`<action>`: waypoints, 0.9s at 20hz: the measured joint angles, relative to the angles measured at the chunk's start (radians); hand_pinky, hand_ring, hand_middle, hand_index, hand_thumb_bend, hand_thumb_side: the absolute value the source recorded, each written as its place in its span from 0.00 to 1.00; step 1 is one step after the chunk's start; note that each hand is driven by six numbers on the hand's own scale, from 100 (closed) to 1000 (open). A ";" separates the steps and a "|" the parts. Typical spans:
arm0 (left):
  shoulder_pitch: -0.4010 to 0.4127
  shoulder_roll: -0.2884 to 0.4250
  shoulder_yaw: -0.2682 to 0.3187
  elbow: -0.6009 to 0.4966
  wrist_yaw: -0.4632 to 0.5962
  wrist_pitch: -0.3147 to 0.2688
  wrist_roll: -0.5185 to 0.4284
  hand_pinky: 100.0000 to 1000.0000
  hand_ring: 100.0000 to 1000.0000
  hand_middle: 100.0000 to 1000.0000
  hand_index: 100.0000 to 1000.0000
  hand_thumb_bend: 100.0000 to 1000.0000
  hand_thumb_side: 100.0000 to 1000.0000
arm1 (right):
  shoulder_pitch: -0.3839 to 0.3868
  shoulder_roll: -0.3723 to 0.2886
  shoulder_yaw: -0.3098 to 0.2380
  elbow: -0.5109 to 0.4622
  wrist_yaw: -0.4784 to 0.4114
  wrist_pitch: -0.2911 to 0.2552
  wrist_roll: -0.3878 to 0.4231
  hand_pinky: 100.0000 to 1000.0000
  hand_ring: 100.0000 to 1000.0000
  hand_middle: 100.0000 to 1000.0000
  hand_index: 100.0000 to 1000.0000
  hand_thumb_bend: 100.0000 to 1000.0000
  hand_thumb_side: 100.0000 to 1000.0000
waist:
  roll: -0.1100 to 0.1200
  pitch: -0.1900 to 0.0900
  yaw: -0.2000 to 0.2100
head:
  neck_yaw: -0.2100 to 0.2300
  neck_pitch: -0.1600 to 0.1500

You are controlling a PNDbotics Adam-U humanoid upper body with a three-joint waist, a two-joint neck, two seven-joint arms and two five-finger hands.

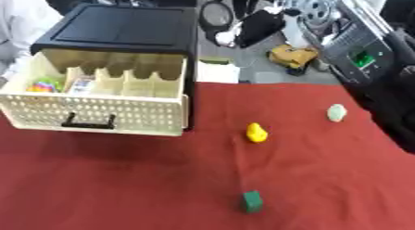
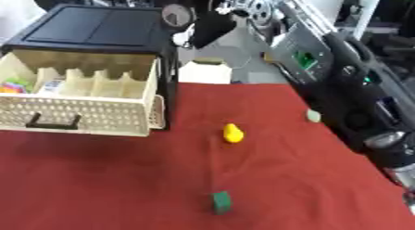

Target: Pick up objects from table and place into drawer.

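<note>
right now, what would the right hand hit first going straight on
Cannot tell: only the right arm shows, at the right edge; its hand is at the top of the view, well above the table. The green block lies nearest the camera.

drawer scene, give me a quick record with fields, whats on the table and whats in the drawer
surface: red cloth
drawer unit: black cabinet, far left
drawer: cream perforated drawer, pulled open, black handle at front
drawer contents: colourful items in the left compartments; the other compartments look empty
on cloth, loose: yellow object near the middle; green block nearer the camera; pale green object toward the right edge
robot arm: black arm along the right side
hands: right hand visible at the top
</note>
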 measured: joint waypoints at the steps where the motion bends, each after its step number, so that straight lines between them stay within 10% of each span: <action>1: -0.002 -0.004 0.000 0.000 0.001 0.000 0.000 0.00 0.00 0.00 0.65 0.24 1.00 | -0.005 0.009 0.000 0.004 0.001 -0.001 0.000 0.58 0.52 0.31 0.55 0.28 0.26 | -0.002 0.000 0.003 | -0.003 -0.003; 18: -0.024 -0.023 0.000 0.000 0.009 0.001 -0.001 0.00 0.00 0.00 0.65 0.25 1.00 | -0.044 0.136 -0.003 0.082 0.019 -0.003 0.001 0.57 0.51 0.30 0.54 0.31 0.24 | -0.014 0.008 0.041 | -0.058 -0.014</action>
